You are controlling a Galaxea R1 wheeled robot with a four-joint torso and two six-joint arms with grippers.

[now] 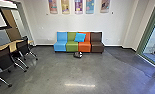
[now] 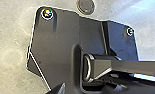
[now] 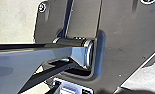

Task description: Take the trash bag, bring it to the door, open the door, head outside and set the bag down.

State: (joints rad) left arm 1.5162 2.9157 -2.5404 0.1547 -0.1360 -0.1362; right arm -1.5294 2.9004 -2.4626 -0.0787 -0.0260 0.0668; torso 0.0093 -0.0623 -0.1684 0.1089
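On the grey floor, in front of a four-part sofa, lies a small dark-and-white thing, too small to tell whether it is the trash bag; I cannot say for certain where that bag is. The sofa's seats run blue, green, orange and brown along the white wall, and a bright blue cushion leans against the green and orange backs. Above it hang five colourful wall panels.

To the robot's left, black chairs on wheels stand by a light-topped desk, with a brown door behind. To its right is tall glass in a green frame.

In the left wrist view, a round dark disc lies on the floor, near the edge of the robot's own plate. Whether either arm's jaws are apart, together or clamped on something, I cannot tell.
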